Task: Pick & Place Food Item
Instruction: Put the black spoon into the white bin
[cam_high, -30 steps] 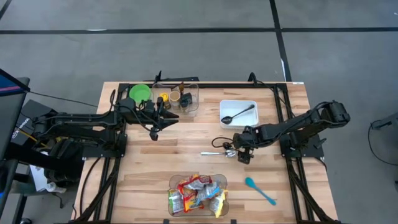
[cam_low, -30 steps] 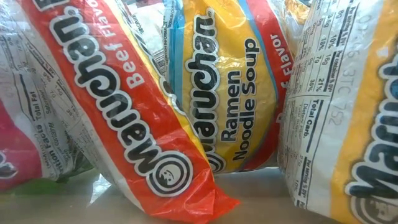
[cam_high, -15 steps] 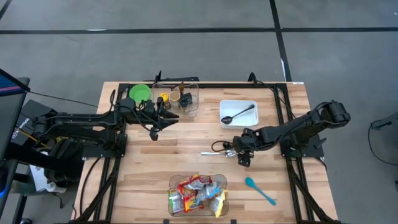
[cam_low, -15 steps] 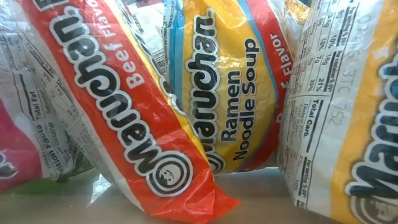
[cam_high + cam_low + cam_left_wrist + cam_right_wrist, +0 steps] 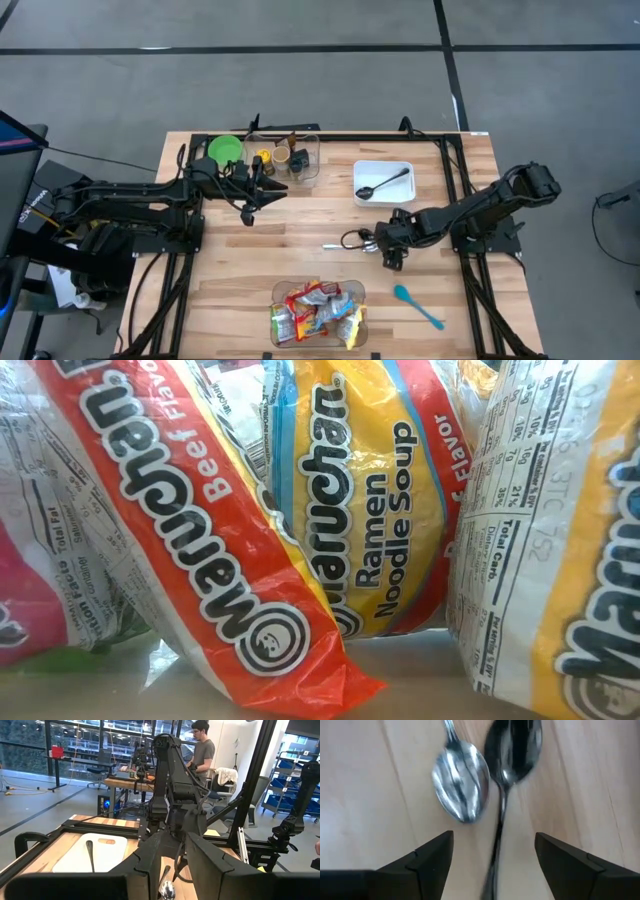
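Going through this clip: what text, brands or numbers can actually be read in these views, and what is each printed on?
"Maruchan" and "Beef Flavor": on the orange ramen packet, low view.
"Maruchan Ramen Noodle Soup": on the yellow ramen packet behind it.
"Flavor": on an orange strip beside that packet.
"Total Carb.", "Total Fat": nutrition panels on the right-hand and left-hand packets, respectively; their other figures are mostly too blurred to read.
High and wrist views: no readable text.

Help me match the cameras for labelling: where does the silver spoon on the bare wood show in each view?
High view: silver spoon mid-table, beside the right gripper.
Low view: not in it; ramen packets fill it.
Left wrist view: only its bowl, at the bottom edge.
Right wrist view: its bowl, ahead of the open fingers.
Shared landmark: white tray.
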Controlling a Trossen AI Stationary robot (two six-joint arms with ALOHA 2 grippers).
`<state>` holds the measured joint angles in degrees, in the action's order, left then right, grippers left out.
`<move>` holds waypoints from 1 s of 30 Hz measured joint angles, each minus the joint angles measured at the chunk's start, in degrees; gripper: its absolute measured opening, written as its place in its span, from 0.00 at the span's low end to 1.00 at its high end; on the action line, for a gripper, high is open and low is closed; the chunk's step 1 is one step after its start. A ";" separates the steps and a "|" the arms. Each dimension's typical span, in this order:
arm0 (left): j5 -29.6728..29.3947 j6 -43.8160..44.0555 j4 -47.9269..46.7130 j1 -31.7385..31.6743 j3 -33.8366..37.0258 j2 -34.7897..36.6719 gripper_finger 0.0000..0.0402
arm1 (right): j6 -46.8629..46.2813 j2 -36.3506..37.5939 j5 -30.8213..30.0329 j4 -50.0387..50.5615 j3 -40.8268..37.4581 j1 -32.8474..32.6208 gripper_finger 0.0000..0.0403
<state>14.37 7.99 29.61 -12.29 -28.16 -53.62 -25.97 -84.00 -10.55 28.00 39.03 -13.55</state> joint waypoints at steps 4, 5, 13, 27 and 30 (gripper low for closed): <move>-0.01 0.00 -0.02 0.01 0.00 0.00 0.21 | -0.75 -3.41 0.12 0.12 0.09 0.06 0.68; -0.02 0.00 -0.01 -0.01 0.00 0.00 0.21 | -0.63 -4.13 0.15 0.07 0.25 0.06 0.68; -0.02 0.02 -0.04 -0.01 0.00 0.01 0.21 | 0.35 -2.53 1.31 0.26 -0.06 0.08 0.63; -0.01 0.02 -0.03 0.01 0.00 0.02 0.21 | 1.09 -1.69 4.71 0.45 -0.09 1.78 0.32; -0.02 0.02 -0.03 0.00 0.00 0.00 0.21 | 1.08 -1.69 4.23 0.44 -0.09 1.85 0.29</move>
<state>14.35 8.01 29.57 -12.28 -28.16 -53.63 -24.89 -85.69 -6.32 28.45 38.94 -11.70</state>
